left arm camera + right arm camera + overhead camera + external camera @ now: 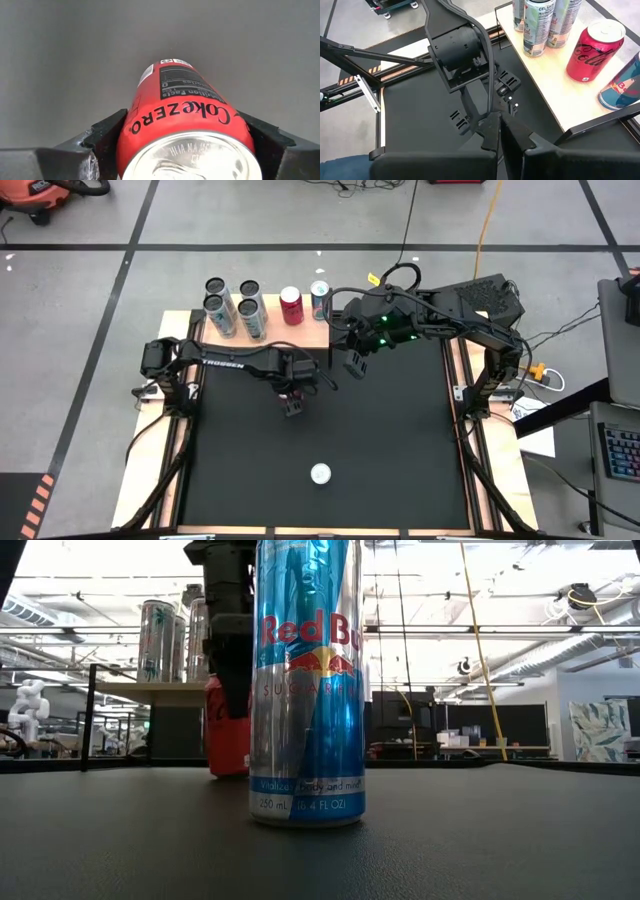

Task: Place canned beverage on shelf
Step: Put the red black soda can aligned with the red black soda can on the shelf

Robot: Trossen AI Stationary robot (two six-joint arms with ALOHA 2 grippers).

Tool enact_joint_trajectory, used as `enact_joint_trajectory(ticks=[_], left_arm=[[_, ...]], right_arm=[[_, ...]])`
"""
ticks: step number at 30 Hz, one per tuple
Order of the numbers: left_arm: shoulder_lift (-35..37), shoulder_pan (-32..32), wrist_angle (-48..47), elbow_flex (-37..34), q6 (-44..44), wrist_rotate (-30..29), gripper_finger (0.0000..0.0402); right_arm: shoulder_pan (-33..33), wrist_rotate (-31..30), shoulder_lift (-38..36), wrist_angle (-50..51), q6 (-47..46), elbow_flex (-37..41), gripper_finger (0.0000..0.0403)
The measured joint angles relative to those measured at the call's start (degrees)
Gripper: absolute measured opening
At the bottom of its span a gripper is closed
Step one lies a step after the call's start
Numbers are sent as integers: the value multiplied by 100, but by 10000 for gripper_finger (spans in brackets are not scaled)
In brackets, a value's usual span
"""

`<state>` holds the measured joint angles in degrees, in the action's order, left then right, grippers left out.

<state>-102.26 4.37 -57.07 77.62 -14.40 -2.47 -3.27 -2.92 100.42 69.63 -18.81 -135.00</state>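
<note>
Left gripper (185, 145) clamped on one Coke Zero can (187, 125) above the mat (400, 450), just in front of the shelf (310, 333).

Count: six cans on the shelf at 12 o'clock: four tall pale cans (232, 308), one red can (291, 306), one blue can (320, 298). One more Red Bull can (320, 474) stands alone at 6 o'clock with open mat on every side. Right gripper (501, 131), fingers together, hangs beside the shelf's right front edge, near the left arm. Bare shelf top remains along its front edge.
</note>
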Motion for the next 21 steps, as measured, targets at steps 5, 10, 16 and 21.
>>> enact_joint_trajectory(ticks=[5,10,16,21], left_arm=[[-2,103,139,0,206,275,304],[-2,106,246,-2,434,397,304],[-2,141,222,-2,529,576,304],[-2,180,28,0,14,254,304]], right_arm=[[0,0,0,0,0,0,0],[0,0,0,0,0,0,0],[0,0,0,0,0,0,0],[0,0,0,0,0,0,0]])
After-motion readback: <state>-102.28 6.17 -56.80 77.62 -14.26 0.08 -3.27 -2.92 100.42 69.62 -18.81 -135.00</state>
